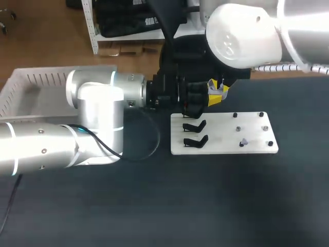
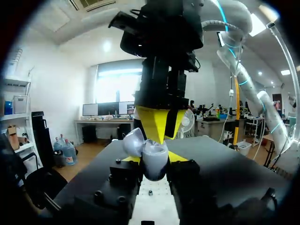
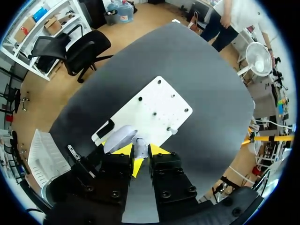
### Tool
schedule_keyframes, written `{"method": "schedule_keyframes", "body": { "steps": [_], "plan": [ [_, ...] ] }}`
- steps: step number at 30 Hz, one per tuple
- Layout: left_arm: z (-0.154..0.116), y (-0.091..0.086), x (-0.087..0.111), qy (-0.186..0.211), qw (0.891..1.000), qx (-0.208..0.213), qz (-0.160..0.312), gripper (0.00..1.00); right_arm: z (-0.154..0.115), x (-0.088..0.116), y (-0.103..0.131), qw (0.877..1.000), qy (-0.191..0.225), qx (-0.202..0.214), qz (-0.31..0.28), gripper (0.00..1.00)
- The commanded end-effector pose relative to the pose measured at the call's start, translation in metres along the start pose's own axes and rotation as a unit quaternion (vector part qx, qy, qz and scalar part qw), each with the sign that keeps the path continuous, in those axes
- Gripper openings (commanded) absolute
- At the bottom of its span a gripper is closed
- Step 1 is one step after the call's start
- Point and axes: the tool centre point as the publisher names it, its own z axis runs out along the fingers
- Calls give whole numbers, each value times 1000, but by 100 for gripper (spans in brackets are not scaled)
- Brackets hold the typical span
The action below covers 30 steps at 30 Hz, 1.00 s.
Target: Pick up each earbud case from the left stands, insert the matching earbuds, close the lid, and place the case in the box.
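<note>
Two arms are in view, one from each side. The left arm [image 1: 61,144] enters from the left edge of the head view and the right arm [image 1: 247,33] from the upper right corner. Their ends meet just above the middle of the frame, over the far edge of a white board [image 1: 221,126] on the dark surface [image 1: 205,206].

There is one earbud case [image 2: 154,164], pale and rounded. It is held up off the surface between the fingers of the left gripper [image 2: 156,158], which are clamped on its body from both sides. Its lid [image 2: 133,143] is swung open and leans off to one side of the body. The body's open mouth faces up toward the right gripper [image 2: 157,126], which hangs directly above it and points straight down at it. I cannot tell whether the case holds any earbuds, what the right gripper holds, or which way the case's long axis runs.

The board lies with its long side running left to right in the head view. Near its left end are two black stands [image 1: 194,126], the second [image 1: 195,140] just below the first. Toward its right end are roughly six small dark pegs, too small to count surely, and one small pale earbud [image 1: 245,140] sits among the lower ones.

One white slatted basket [image 1: 31,82] stands at the upper left of the head view, well apart from the board. The left arm hides much of its inside.
</note>
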Motion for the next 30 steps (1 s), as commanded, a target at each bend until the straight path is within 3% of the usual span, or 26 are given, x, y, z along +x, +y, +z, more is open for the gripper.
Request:
{"method": "schedule_keyframes", "body": {
  "steps": [1, 7, 8, 11, 19, 24, 26, 27, 30],
  "plan": [
    [0, -2, 1, -3, 1000, -4, 2, 0, 1, 0, 1, 1000, 1, 3, 1, 0],
    [0, -2, 1, -3, 1000, -4, 2, 0, 2, 0, 1, 1000, 7, 3, -1, 2],
    [0, -2, 1, -3, 1000, -4, 2, 0, 2, 0, 1, 1000, 7, 2, -2, 22],
    [0, -2, 1, -3, 1000, -4, 2, 0, 2, 0, 2, 1000, 7, 2, -2, 42],
    [0, -2, 1, -3, 1000, -4, 2, 0, -14, 7, -2, 1000, -2, -10, -11, 44],
    [0, -2, 1, -3, 1000, -4, 2, 0, -29, 18, -14, 997, -20, -57, -50, 47],
    [0, -2, 1, -3, 1000, -4, 2, 0, -32, 22, -20, 994, -33, -71, -70, 55],
    [0, -2, 1, -3, 1000, -4, 2, 0, -33, 24, -23, 993, -40, -80, -81, 75],
    [0, -2, 1, -3, 1000, -4, 2, 0, -35, 29, -33, 989, -48, -97, -104, 100]
  ]
}}
